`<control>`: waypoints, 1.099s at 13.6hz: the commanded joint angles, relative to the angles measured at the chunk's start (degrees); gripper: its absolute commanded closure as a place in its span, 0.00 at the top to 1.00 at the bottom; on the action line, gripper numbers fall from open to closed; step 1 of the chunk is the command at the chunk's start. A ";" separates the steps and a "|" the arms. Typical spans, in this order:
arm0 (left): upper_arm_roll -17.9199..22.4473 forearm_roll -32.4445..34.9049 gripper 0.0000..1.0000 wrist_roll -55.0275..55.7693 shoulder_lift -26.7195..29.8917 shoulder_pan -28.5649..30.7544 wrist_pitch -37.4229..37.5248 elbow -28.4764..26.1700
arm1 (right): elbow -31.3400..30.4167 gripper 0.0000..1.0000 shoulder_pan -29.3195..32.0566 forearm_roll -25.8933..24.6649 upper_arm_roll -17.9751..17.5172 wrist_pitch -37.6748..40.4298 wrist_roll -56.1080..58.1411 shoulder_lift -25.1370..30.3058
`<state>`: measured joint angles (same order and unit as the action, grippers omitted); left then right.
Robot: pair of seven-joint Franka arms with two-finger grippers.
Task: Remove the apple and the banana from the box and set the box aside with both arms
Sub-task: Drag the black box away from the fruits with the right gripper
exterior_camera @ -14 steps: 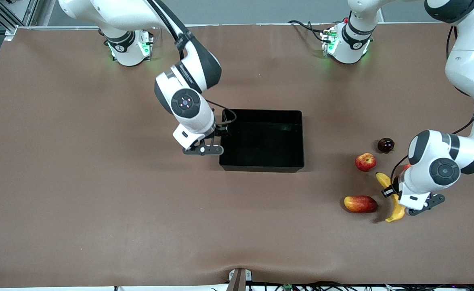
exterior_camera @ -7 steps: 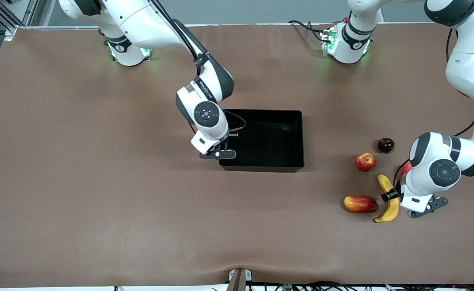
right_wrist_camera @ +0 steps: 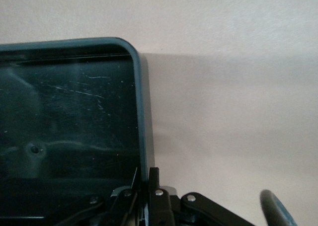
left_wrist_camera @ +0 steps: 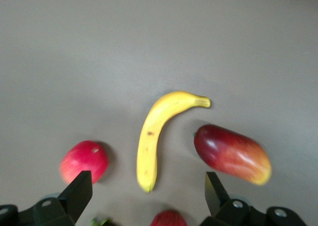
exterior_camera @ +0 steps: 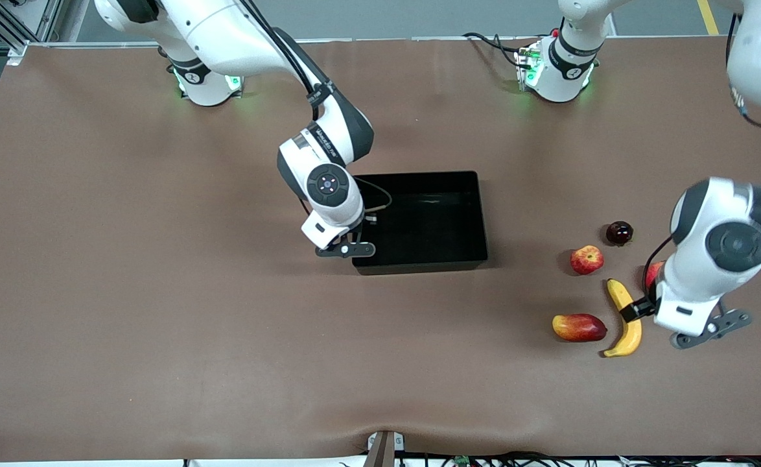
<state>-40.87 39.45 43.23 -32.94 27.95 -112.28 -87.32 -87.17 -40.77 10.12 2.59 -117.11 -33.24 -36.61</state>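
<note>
My right gripper (exterior_camera: 354,241) pinches the empty box's (exterior_camera: 419,220) thin, stiff, glossy wall mid-worktop. My left gripper (left_wrist_camera: 144,196) hangs released over the banana (exterior_camera: 625,318); the apple (exterior_camera: 586,259) lies beside it.

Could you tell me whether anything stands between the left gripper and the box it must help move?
Nothing visible does: the left gripper hangs open over the banana, and bare table separates the fruit from the box.
</note>
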 commanded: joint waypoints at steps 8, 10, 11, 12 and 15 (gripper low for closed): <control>-0.53 -19.83 1.00 -12.20 15.44 1.31 16.29 3.12 | -0.63 0.00 15.00 0.08 -0.30 19.61 2.46 16.21; -0.61 -21.77 1.00 -13.60 16.85 1.31 18.32 3.21 | -1.15 0.00 21.76 -0.19 -0.21 24.01 10.69 18.67; -0.61 -22.39 1.00 -14.04 17.55 1.31 18.33 3.21 | -1.07 0.00 25.18 -0.36 -0.13 26.56 15.35 18.95; -0.53 -23.00 1.00 -14.05 17.91 1.31 18.33 3.21 | -1.24 0.00 29.13 -0.54 -0.21 27.89 18.35 19.12; -0.61 -24.24 1.00 -13.87 18.17 1.23 18.50 3.56 | -2.56 0.00 38.11 -2.55 -0.12 28.52 27.93 20.00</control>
<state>-41.59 16.76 30.56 -16.05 28.87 -94.90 -83.85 -87.42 -7.48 8.77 3.88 -88.92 -10.13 -18.76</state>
